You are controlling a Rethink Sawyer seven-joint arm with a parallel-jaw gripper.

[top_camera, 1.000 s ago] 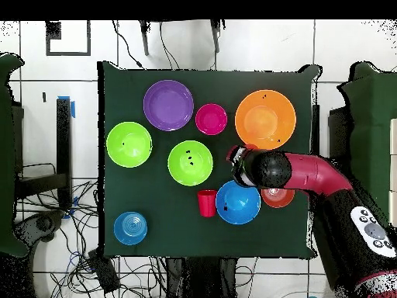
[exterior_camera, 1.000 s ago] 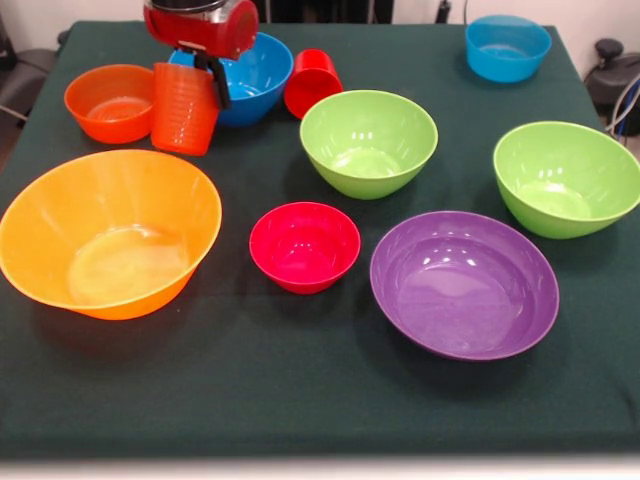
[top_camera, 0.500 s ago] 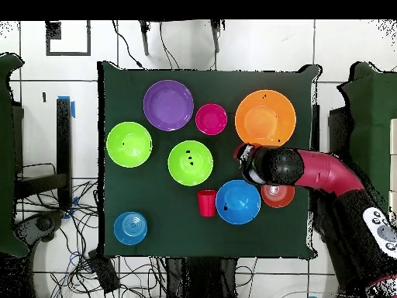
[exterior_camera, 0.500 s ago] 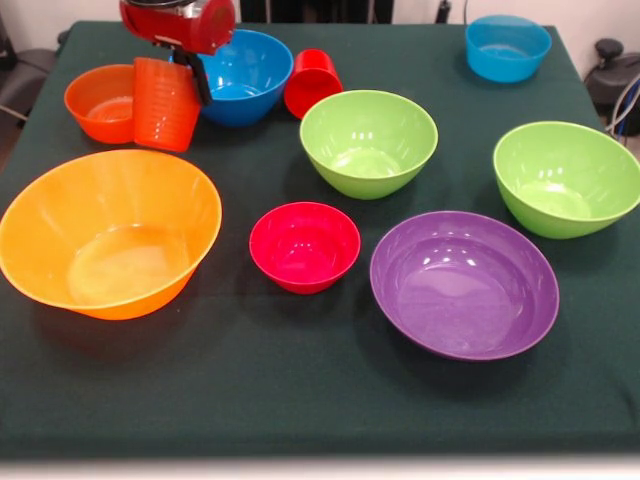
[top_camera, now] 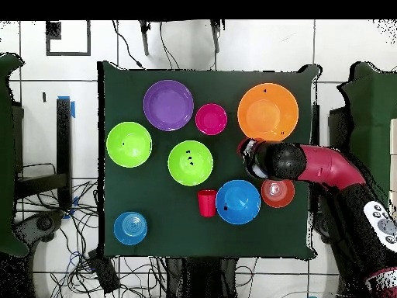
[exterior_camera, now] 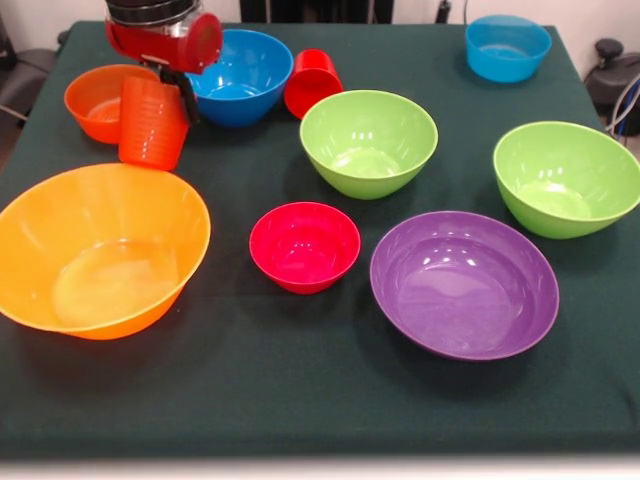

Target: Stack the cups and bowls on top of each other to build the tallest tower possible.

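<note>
My gripper (exterior_camera: 166, 86) is shut on the orange cup (exterior_camera: 150, 128), which hangs with its lower end at the far rim of the big orange bowl (exterior_camera: 100, 250). From above, the gripper (top_camera: 252, 149) sits just below that bowl (top_camera: 267, 112), and the arm hides the cup. The red cup (exterior_camera: 312, 82) lies on its side beside the blue bowl (exterior_camera: 240, 72). The small crimson bowl (exterior_camera: 304, 246) stands at the table's middle. A small orange bowl (exterior_camera: 95, 100) is behind the held cup.
Two lime green bowls (exterior_camera: 368, 140) (exterior_camera: 565, 176), a wide purple bowl (exterior_camera: 463, 284) and a second blue bowl (exterior_camera: 507, 46) stand apart on the dark green cloth (exterior_camera: 320, 400). Cables and furniture surround the table in the overhead view.
The gripper has carried the orange cup leftward in the front view, from beside the blue bowl to the big orange bowl's rim. That bowl has shifted a little.
</note>
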